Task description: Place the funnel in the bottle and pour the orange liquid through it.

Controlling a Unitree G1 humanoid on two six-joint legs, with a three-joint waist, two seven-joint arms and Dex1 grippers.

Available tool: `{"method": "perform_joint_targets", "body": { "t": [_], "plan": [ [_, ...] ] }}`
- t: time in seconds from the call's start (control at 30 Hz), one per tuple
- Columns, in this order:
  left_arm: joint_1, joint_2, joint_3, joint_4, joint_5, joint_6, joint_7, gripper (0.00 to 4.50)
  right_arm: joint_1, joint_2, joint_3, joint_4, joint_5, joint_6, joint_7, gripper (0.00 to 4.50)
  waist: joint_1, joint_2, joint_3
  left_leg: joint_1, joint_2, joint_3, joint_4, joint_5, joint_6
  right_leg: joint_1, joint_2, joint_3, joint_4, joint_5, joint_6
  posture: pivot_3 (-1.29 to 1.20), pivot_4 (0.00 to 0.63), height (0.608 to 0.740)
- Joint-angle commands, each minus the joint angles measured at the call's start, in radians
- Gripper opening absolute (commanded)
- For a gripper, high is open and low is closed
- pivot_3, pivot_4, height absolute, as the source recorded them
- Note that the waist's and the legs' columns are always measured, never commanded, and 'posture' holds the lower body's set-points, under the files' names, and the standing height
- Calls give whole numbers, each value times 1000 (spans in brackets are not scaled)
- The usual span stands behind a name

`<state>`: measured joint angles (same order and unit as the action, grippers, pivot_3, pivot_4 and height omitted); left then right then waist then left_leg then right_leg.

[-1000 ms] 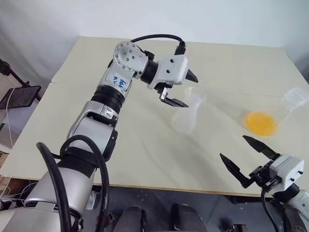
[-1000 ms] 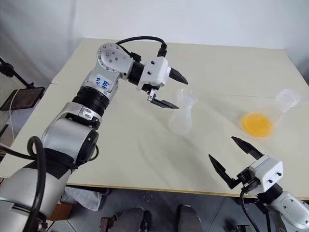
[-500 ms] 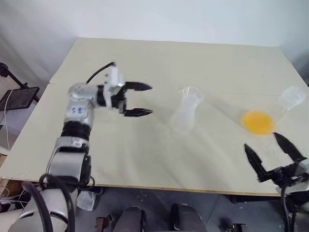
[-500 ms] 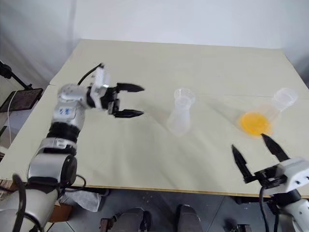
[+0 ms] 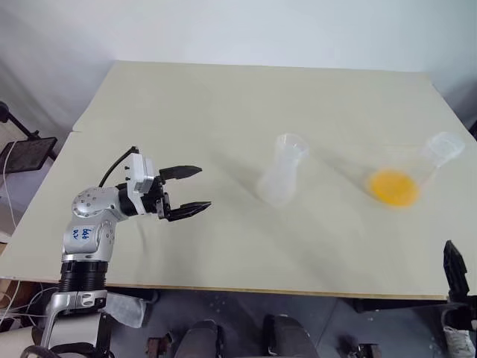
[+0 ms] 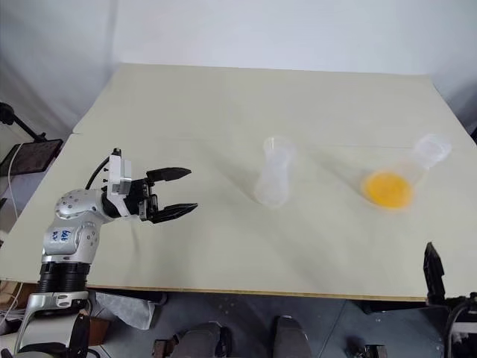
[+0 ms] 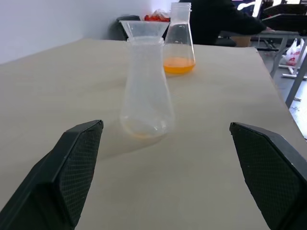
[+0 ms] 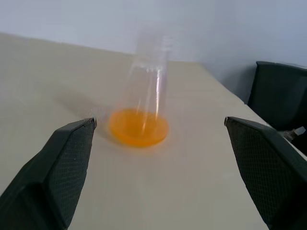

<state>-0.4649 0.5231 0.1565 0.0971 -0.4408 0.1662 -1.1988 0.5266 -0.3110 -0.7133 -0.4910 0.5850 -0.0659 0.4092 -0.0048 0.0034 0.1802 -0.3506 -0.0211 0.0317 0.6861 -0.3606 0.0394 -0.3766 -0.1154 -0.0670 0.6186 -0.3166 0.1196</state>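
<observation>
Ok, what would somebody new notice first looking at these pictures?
Most likely the orange liquid pooled in the clear flask at the table's right side. Next, the milky bottle mid-table, the funnel sitting in its neck. Then the left claw, open and empty, over the table's left part.

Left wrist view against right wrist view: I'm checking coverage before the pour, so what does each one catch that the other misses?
The left wrist view alone has the milky bottle with the funnel seated in its neck, and a trace of orange at its bottom. Both wrist views have a dark chair past the table's edge. Both take in the clear flask holding the orange liquid, standing upright on the table, between open fingers.
</observation>
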Motion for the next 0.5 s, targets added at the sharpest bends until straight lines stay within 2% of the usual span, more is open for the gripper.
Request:
{"method": "perform_joint_targets", "body": {
  "t": [0.03,0.13,0.27,0.5],
  "plan": [
    [8,9,7,-65,-34,11,26,4489,-59,-73,2,14,8,62,-14,4500,2,1,0,0,0,0,0,0,0,0,0,0,0,0,0,0,150,740],
    [29,6,0,-99,-38,18,45,4489,-198,-191,21,113,-25,163,-43,4500,2,1,-1,0,0,0,-1,0,0,-1,0,0,0,0,0,0,150,740],
    [54,6,-8,-152,-51,38,75,4489,-359,-286,45,255,-45,236,-53,4500,5,1,0,-1,0,1,-1,0,1,-2,0,1,0,0,0,0,150,740],
    [131,22,8,-236,-79,81,119,4489,-577,-320,96,415,-86,271,-73,4500,4,1,0,-2,0,1,-1,0,1,-2,0,0,-1,0,0,0,150,740]
  ]
}}
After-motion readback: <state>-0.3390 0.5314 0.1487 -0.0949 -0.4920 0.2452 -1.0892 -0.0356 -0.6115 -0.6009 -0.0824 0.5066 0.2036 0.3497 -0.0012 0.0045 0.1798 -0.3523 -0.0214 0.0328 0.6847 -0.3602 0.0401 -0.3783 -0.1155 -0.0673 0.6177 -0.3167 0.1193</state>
